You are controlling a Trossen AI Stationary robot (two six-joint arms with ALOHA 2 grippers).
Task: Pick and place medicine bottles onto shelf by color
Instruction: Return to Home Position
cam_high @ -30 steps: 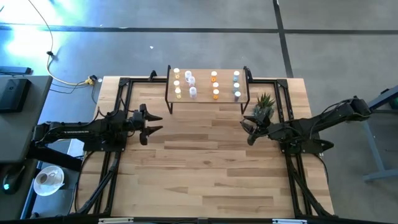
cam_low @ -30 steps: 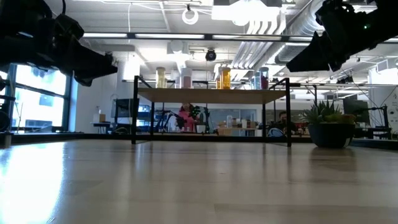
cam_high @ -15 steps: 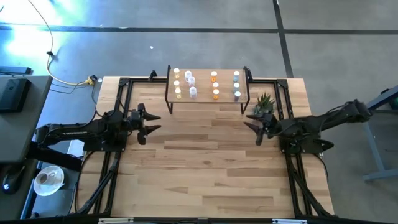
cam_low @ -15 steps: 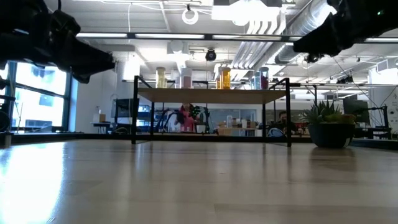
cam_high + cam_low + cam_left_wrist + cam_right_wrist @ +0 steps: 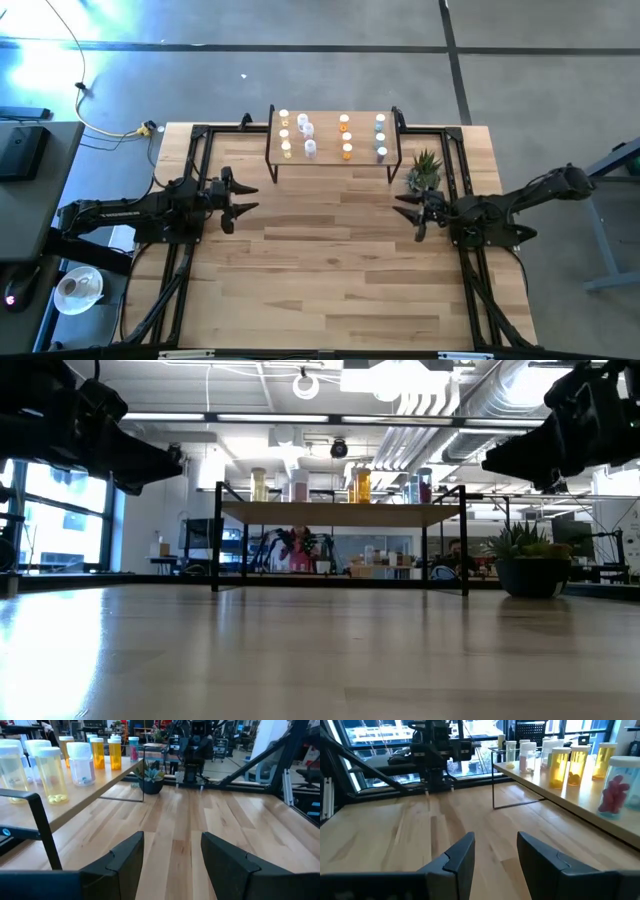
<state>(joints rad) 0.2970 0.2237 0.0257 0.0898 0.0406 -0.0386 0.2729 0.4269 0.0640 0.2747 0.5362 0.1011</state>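
The shelf [image 5: 330, 150] stands at the table's far middle on thin black legs. The medicine bottles stand on its top in rows by color: yellow [image 5: 285, 134], clear [image 5: 306, 130], orange [image 5: 346, 136] and blue-grey [image 5: 381, 138]. The wrist views show them from the side, as yellow bottles [image 5: 50, 775] and orange bottles [image 5: 560, 767]. One bottle with pinkish-red pills [image 5: 619, 785] stands at the right end. My left gripper [image 5: 240, 197] [image 5: 172, 855] hovers open over the table's left side. My right gripper [image 5: 410, 207] [image 5: 495, 851] hovers open over the right side. Both hold nothing.
A small green potted plant [image 5: 425, 170] stands on the table just right of the shelf, close to my right gripper. Black frame rails [image 5: 195, 170] run along the table's left and right sides. Bare wood planks [image 5: 330, 260] lie between the arms and toward the near edge.
My right gripper has shifted a little sideways at about the same height. It has turned from slanting downward to pointing level across the table. Its fingers stay open. The bottles and the shelf have not moved.
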